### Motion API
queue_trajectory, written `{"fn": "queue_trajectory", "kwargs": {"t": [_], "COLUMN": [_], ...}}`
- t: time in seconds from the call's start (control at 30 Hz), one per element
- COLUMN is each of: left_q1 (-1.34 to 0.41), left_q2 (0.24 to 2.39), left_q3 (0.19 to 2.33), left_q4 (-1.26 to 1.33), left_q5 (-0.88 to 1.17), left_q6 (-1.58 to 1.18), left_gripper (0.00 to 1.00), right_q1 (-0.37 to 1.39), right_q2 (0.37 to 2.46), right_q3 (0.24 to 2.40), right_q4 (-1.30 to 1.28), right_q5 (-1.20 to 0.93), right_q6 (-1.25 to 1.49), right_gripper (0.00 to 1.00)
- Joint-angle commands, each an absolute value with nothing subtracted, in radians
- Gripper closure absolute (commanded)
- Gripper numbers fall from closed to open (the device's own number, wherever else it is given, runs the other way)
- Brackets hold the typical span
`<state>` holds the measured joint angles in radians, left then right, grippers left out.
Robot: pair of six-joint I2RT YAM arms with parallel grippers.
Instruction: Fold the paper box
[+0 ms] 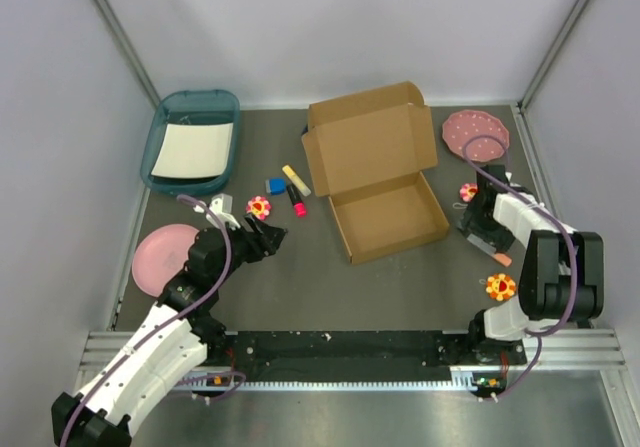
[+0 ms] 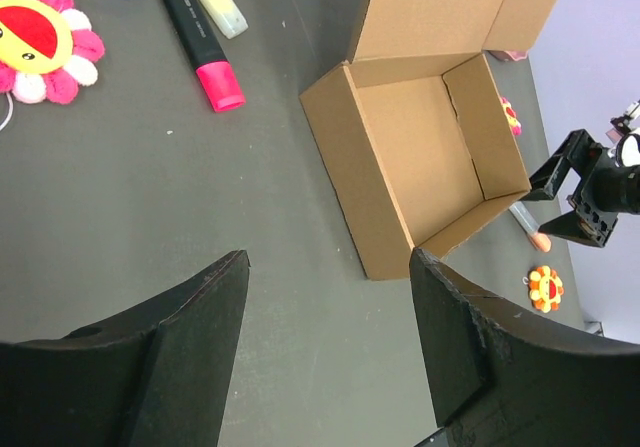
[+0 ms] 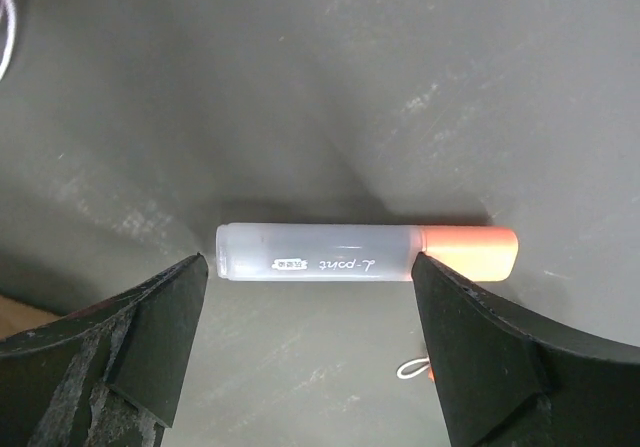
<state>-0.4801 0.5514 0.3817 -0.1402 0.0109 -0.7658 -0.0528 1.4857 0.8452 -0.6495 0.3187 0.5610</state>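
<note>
The brown corrugated cardboard box (image 1: 388, 207) sits centrally on the dark surface (image 1: 300, 297), lid flap open toward the back. Off its left side lie a black pink-capped marker (image 1: 297, 203), a yellow highlighter (image 1: 295, 179) and a pink-petalled flower toy (image 1: 259, 207). The left claw (image 1: 268, 237) is released and empty near that flower, apart from the box, while the right claw (image 3: 310, 267), right of the box, is spread wide over a clear orange-capped pen (image 3: 350, 252), gripping nothing.

White-and-black arms (image 1: 150, 352), looping purple cables (image 1: 228, 245) (one per arm), scuffed matte-black claw fingers (image 2: 190, 357).
</note>
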Motion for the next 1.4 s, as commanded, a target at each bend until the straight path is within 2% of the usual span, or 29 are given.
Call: {"fn": "queue_trajectory", "kwargs": {"t": [0.0, 0.3, 0.5, 0.63, 0.7, 0.77, 0.8, 0.9, 1.0, 1.2, 1.37], "left_q1": [-0.485, -0.485, -0.485, -0.485, -0.485, -0.485, -0.485, -0.486, -0.486, -0.488, -0.489], "left_q2": [0.545, 0.525, 0.534, 0.555, 0.571, 0.577, 0.586, 0.604, 0.606, 0.598, 0.607], "left_q3": [0.376, 0.370, 0.367, 0.371, 0.376, 0.376, 0.376, 0.377, 0.377, 0.373, 0.371], "left_q4": [-0.110, -0.138, -0.132, -0.117, -0.110, -0.100, -0.094, -0.078, -0.080, -0.080, -0.080], "left_q5": [0.020, 0.009, 0.009, 0.009, 0.009, 0.009, 0.009, 0.014, 0.020, 0.017, 0.023], "left_q6": [-0.764, -0.758, -0.765, -0.762, -0.761, -0.761, -0.762, -0.769, -0.767, -0.759, -0.755], "left_gripper": [0.29, 0.30, 0.29, 0.29, 0.29, 0.29, 0.29, 0.29, 0.30, 0.30, 0.30], "right_q1": [-0.087, -0.091, -0.091, -0.091, -0.091, -0.091, -0.091, -0.091, -0.091, -0.091, -0.121], "right_q2": [1.539, 1.500, 1.313, 1.200, 1.152, 1.141, 1.146, 1.199, 1.290, 1.436, 1.520], "right_q3": [0.871, 0.877, 0.853, 0.836, 0.830, 0.828, 0.833, 0.841, 0.856, 0.887, 0.905], "right_q4": [-0.592, -0.574, -0.575, -0.587, -0.595, -0.613, -0.620, -0.637, -0.635, -0.626, -0.603], "right_q5": [0.359, 0.351, 0.304, 0.268, 0.273, 0.276, 0.262, 0.238, 0.227, 0.380, 0.407], "right_q6": [0.578, 0.551, 0.542, 0.535, 0.532, 0.543, 0.570, 0.627, 0.620, 0.568, 0.566], "right_gripper": [0.16, 0.33, 0.44, 0.44, 0.42, 0.32, 0.25, 0.19, 0.16, 0.14, 0.12]}}
